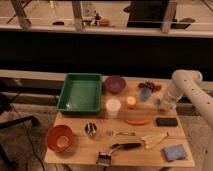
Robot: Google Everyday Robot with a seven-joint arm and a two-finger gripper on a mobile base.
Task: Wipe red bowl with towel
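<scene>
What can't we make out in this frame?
- Gripper, camera view: at the table's right side beside the blue cup; not holding the towel, but too small to make out clearly.
- Arm: base cut off by the right edge.
- Red bowl: contents too blurred to judge.

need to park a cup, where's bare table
Bare wood: front edge between red bowl and brush; strip right of the fork. Crowded at back right, where the gripper, shut, hangs by the blue cup.
</scene>
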